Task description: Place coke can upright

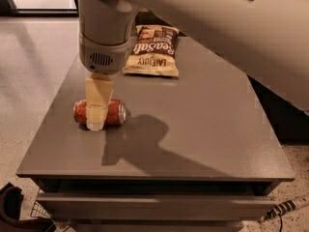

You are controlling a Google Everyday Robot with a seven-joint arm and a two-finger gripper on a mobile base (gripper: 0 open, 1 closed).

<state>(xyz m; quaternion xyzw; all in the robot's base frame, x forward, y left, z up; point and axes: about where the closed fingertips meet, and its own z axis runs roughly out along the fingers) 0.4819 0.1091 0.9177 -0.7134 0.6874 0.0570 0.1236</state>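
The gripper [95,122] is reaching straight down toward the can [115,112]. Its pale tip is crossing the can's middle and hiding that part. I cannot tell from this view whether it is standing open around the can or clamping it.

The can is lying on its side toward the left front of the table [207,129], its length running left to right and a silver end facing right. The wrist [103,42] is hanging directly above it, and the arm [227,37] is stretching away to the upper right. The bag [151,51] is lying flat farther back, well apart from the can.

As I judge it, the task is sitting at its early stage. The reach to the can is still unfinished, and the can is not yet standing. A sure grip, a lift, a quarter turn, setting it down on one end and letting go are all remaining.
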